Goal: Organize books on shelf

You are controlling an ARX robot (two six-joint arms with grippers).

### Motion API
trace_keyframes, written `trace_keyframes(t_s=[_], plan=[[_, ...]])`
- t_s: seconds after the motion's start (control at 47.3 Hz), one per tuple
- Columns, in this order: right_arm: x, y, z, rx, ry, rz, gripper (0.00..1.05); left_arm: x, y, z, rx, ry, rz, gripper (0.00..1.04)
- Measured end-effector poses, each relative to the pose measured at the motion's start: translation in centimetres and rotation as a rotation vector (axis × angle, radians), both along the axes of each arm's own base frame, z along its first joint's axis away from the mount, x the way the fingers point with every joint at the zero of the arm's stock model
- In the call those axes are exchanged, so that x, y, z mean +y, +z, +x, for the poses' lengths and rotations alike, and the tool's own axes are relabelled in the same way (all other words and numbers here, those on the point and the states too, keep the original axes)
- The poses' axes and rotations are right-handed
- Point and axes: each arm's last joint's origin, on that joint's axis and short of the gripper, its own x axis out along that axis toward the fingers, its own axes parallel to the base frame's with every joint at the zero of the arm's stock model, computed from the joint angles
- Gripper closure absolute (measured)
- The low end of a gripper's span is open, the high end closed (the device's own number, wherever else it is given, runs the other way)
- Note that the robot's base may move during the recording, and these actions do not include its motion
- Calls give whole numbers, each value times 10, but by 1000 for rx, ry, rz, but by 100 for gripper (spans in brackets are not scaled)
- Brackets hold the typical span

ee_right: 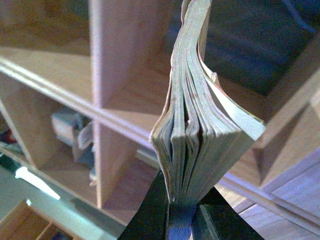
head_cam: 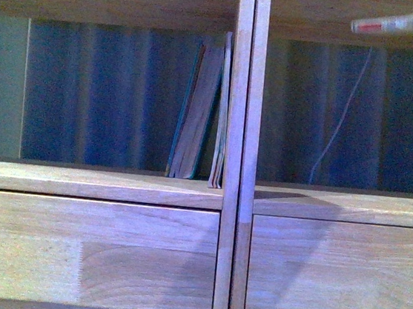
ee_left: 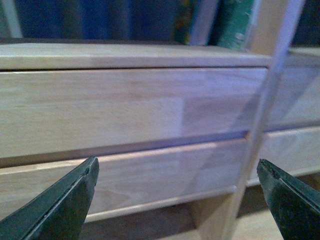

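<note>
Right tool (ee_right: 182, 215) clenched on one edge of the held book (ee_right: 192, 125), pages fanning, book at upper right of front frame; left tool (ee_left: 175, 170) released, empty, facing drawer fronts (ee_left: 125, 100); step judged carry-in, next move likely standing it upright beside books (head_cam: 199, 116) leaning by the divider (head_cam: 245, 92) of the shelf (head_cam: 91, 182), frame centre.

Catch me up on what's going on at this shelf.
The right gripper is clamped on a thin softcover book, raised before the shelf, at its right compartment. The left gripper hangs open and empty before the drawer fronts. A few books already lean against the divider in the left compartment.
</note>
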Motion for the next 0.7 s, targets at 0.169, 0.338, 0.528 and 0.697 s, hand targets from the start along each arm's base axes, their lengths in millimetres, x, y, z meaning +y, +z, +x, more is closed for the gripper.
trace_keyframes(t_s=[0.169, 0.338, 0.528, 0.697], plan=[[17, 16, -18, -177, 100, -91, 97, 18, 29, 58, 113, 2, -203, 7], [41, 8, 0, -184, 175, -122, 97, -8, 76, 130, 278, -280, -455, 7], [56, -1, 50, -134, 152, -113, 97, -65, 120, 162, 347, -586, -663, 7], [85, -12, 71, -98, 194, -106, 97, -109, 130, 156, 399, -749, -757, 7]])
